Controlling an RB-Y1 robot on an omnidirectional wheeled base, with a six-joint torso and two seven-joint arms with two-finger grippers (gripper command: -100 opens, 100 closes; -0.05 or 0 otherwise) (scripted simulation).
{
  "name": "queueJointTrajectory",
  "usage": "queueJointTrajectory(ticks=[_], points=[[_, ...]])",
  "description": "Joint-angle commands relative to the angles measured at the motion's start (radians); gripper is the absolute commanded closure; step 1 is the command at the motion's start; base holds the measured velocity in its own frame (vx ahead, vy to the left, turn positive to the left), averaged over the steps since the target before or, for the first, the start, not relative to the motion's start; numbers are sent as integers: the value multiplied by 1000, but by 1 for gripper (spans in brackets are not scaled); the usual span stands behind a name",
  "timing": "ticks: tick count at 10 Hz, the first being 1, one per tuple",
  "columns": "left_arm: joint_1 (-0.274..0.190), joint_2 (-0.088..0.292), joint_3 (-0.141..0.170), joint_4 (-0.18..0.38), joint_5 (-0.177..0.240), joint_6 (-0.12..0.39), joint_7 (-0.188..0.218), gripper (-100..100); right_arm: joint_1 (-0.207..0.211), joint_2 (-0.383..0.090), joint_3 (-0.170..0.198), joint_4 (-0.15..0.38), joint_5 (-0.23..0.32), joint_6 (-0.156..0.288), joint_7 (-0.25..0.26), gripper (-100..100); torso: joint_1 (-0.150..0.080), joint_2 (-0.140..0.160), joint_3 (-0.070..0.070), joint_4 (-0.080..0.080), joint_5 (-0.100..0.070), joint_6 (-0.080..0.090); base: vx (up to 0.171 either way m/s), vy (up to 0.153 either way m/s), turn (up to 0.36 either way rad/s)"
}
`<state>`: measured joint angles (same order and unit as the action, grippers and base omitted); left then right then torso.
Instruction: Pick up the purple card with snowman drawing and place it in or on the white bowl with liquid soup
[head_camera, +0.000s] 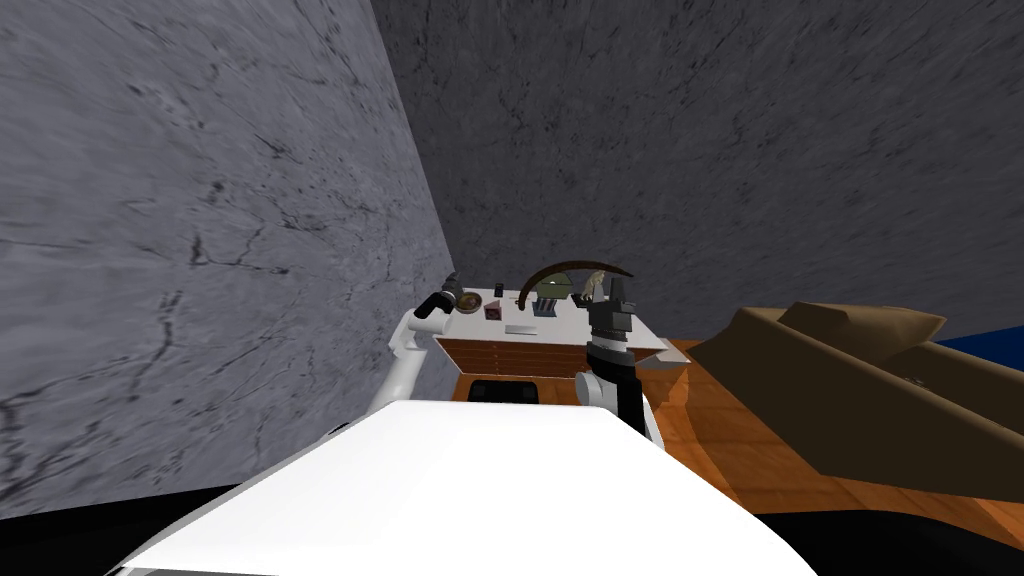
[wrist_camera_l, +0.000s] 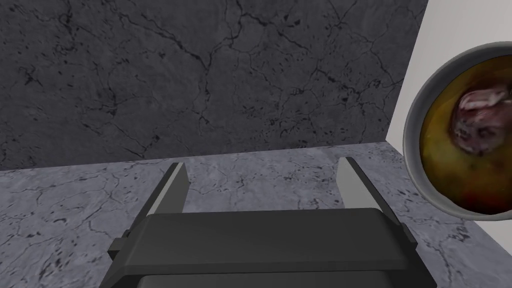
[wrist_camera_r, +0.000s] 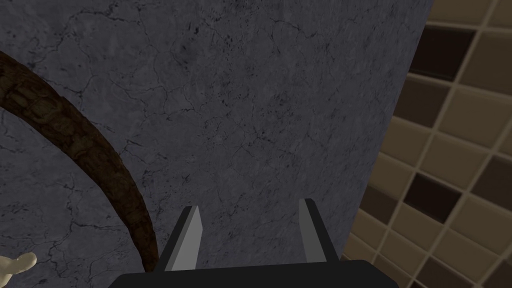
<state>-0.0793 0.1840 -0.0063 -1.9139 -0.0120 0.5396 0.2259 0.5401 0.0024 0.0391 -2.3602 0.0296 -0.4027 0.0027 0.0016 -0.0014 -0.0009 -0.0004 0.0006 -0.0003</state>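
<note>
bowl of soup (wrist_camera_l: 412, 140) beside left gripper (wrist_camera_l: 262, 167), fingers (wrist_camera_l: 172, 192) apart

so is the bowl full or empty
Full: the bowl holds yellow-brown soup with a dark lump, beside the open left pincer.

In the left wrist view the bowl (wrist_camera_l: 412, 135) is cut off by the picture's edge. On the table (head_camera: 570, 325) the card (head_camera: 493, 311) is rendered too small for any drawing to be read, and the small dark items (head_camera: 545, 306) near it cannot be identified. A brown arc (wrist_camera_r: 85, 145) and a pale object (wrist_camera_r: 15, 265) are cut off in the right wrist view.
</note>
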Motion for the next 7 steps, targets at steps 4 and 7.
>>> queueJointTrajectory(ticks=[4,7], points=[[-32,-3,0,25,4,116,21,-100,0,0,0,0,0,0,0,0,-1,0,0,0,0,0,3,21,-30],[-70,-11,-2,64,3,197,44,-100,0,0,0,0,0,0,0,0,-1,0,0,0,0,0,4,16,-41]])
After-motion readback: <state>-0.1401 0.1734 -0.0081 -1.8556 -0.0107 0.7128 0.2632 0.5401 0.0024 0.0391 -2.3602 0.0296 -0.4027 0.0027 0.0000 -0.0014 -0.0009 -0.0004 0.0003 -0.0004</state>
